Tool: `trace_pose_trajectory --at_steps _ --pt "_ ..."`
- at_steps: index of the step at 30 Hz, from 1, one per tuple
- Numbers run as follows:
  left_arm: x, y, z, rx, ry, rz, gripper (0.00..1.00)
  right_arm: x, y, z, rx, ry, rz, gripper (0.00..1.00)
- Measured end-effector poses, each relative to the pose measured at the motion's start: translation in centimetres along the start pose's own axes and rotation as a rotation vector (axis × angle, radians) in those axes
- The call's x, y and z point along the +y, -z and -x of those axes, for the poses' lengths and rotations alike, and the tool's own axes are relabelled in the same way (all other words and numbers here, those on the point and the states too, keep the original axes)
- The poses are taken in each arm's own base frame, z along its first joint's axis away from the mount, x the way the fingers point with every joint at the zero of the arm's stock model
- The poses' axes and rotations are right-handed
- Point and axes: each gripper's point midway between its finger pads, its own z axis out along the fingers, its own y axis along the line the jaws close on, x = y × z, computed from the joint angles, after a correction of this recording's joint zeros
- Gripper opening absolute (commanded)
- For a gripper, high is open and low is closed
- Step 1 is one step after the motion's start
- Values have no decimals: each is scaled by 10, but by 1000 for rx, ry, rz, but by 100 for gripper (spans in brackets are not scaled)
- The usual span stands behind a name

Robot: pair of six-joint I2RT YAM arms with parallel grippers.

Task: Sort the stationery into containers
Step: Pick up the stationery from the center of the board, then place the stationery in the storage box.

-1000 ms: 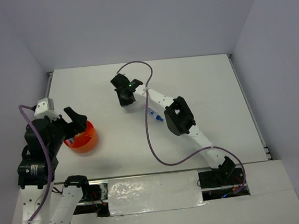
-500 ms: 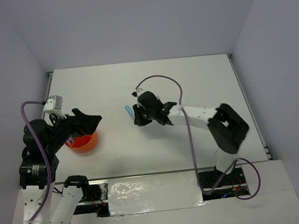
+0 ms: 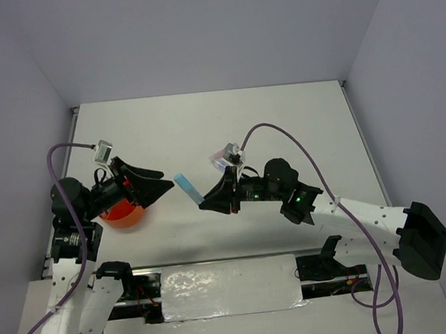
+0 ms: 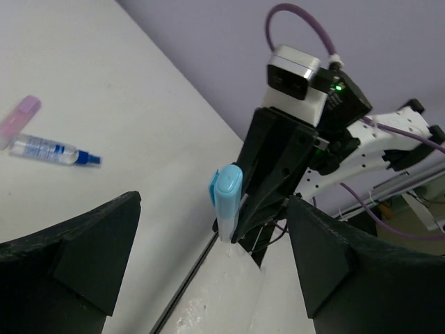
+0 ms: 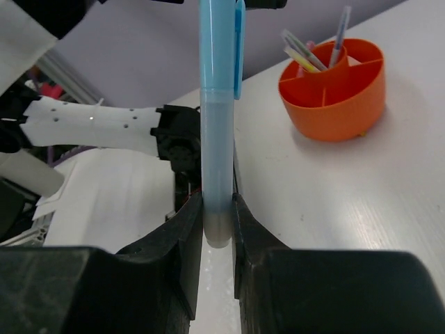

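Observation:
My right gripper [image 3: 204,203] is shut on the lower end of a light blue capped pen [image 3: 186,186], which stands tilted above the table's middle. The right wrist view shows that pen [image 5: 218,104] clamped upright between the fingers [image 5: 188,236]. My left gripper [image 3: 166,180] is open and points right, toward the pen, with a gap between them. In the left wrist view the blue pen [image 4: 227,200] shows between my wide-open fingers [image 4: 76,254]. The orange cup [image 3: 124,215] sits under the left gripper, partly hidden. It is divided inside [image 5: 337,87] and holds several pens.
A pink capsule-like piece [image 4: 19,120] and a clear blue-tipped pen [image 4: 54,149] lie on the white table [image 3: 297,121] beyond the right gripper. Grey walls close in the back and both sides. The right arm's purple cable [image 3: 299,141] arcs above the table.
The right arm has swung from the far middle toward the near side, bringing the blue pen up in its grip. The left gripper has reached rightward over the orange cup, staying open.

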Motion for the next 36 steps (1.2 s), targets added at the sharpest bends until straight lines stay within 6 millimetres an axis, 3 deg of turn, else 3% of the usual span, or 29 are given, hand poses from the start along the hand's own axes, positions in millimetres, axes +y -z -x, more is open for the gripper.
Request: trace_pose_trajectory --at_steps 5,9,10,15,16,18,19,20,21,25,27,31,34,36 --pt "-25 1 1 2 -39 -114 88 21 -10 1 8 -3 106 0" --pt "-27 -1 -3 22 -42 -133 78 33 -22 -2 36 -8 152 0" --pt "-26 -2 -4 30 -37 -134 68 35 -25 0 37 -6 161 0" --pt "-20 -4 -10 59 -14 -126 37 38 -33 10 30 8 166 0" --pt "-20 -4 -10 62 -21 -125 22 35 -34 8 37 6 158 0" --pt "-19 -3 -13 73 -27 -121 7 32 -36 4 54 3 152 3" --pt "-19 -3 -14 76 -33 -120 0 31 -37 3 62 1 152 15" --pt "-18 -3 -15 81 -33 -115 0 31 -37 2 67 2 153 65" --pt "-17 -2 -15 84 -36 -106 0 30 -38 1 69 -2 152 99" --pt "-8 1 -6 80 -97 3 0 25 -37 6 52 15 127 100" --pt "5 6 7 41 -138 142 0 12 -29 10 28 16 68 100" --pt "60 33 31 -69 -165 536 0 -30 6 15 -40 0 -165 100" --pt "107 70 26 -116 -123 848 0 -48 31 17 -88 1 -305 100" --pt "128 93 16 -135 -96 995 0 -53 39 15 -96 2 -347 100"
